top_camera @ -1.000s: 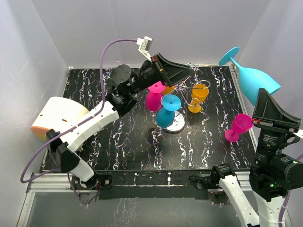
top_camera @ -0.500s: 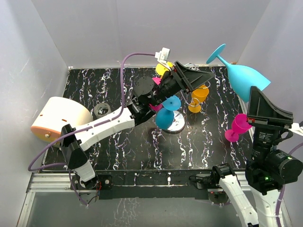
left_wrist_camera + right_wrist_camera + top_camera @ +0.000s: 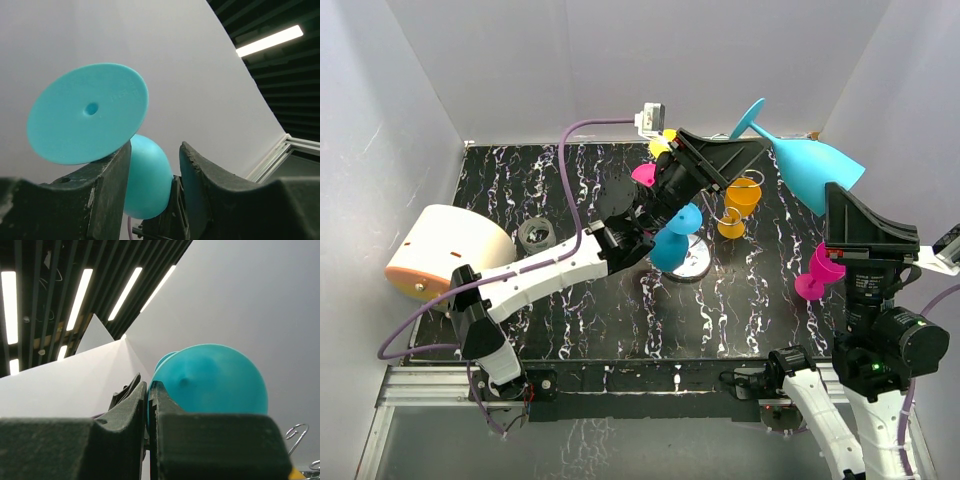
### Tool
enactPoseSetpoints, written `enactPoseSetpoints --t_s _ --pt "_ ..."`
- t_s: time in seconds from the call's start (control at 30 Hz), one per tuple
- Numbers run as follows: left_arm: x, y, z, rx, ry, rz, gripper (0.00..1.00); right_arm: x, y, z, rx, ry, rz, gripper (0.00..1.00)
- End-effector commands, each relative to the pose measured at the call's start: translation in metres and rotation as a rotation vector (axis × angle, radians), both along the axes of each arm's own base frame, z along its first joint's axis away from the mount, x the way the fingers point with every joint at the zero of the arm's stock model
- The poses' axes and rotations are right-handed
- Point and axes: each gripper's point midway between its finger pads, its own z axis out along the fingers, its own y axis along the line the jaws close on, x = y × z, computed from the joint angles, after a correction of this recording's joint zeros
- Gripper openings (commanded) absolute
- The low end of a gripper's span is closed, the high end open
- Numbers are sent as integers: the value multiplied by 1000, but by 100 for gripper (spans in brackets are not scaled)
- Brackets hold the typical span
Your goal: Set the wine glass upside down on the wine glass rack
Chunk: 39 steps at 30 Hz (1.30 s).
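Observation:
The cyan wine glass (image 3: 812, 168) hangs tilted in the air over the table's far right, foot toward the upper left. My right gripper (image 3: 842, 200) is shut on the rim of its bowl (image 3: 215, 382), the fingers pressed together (image 3: 147, 386). My left gripper (image 3: 752, 152) reaches in from the left beside the stem. In the left wrist view its jaws (image 3: 156, 146) stand apart, the foot disc (image 3: 87, 112) just above the left finger and the bowl (image 3: 147, 175) beyond the gap. The wine glass rack (image 3: 695, 262) stands mid-table on its shiny disc base.
On the rack hang a blue glass (image 3: 670, 242), an orange-yellow glass (image 3: 741, 198) and a pink glass (image 3: 645, 173). A pink glass (image 3: 825, 268) stands on the table at the right. A beige rounded object (image 3: 445, 250) and a grey roll (image 3: 536, 235) lie at the left.
My left gripper swung right and up to the cyan glass's stem, its jaws narrowing. The right arm carried the glass leftward and tilted it further.

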Motion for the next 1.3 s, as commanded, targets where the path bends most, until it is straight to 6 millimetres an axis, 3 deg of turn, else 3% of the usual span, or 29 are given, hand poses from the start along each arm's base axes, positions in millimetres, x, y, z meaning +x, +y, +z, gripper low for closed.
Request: enactPoseSetpoints --t_s 0.0,0.23,0.4,0.53,1.03,1.1,1.2,1.27 --pt "2 22 25 -119 -16 71 41 -14 9 12 -25 -69 54 0" --pt "11 29 18 -96 29 137 43 -15 13 10 -34 -81 72 0" --pt "20 24 14 -58 74 172 51 -14 16 7 -52 -91 76 0" --pt "26 22 16 -64 78 197 52 -9 23 1 -85 -89 94 0" --pt "23 31 30 -138 22 221 13 -6 39 -24 -183 -39 147 0" --pt "20 33 33 -146 -9 223 0 -7 40 -27 -199 -31 143 0" --pt "8 32 44 -110 -116 229 0 -7 38 -32 -235 -9 108 0" --pt "5 32 45 -79 -152 238 0 -8 34 -35 -248 16 79 8"
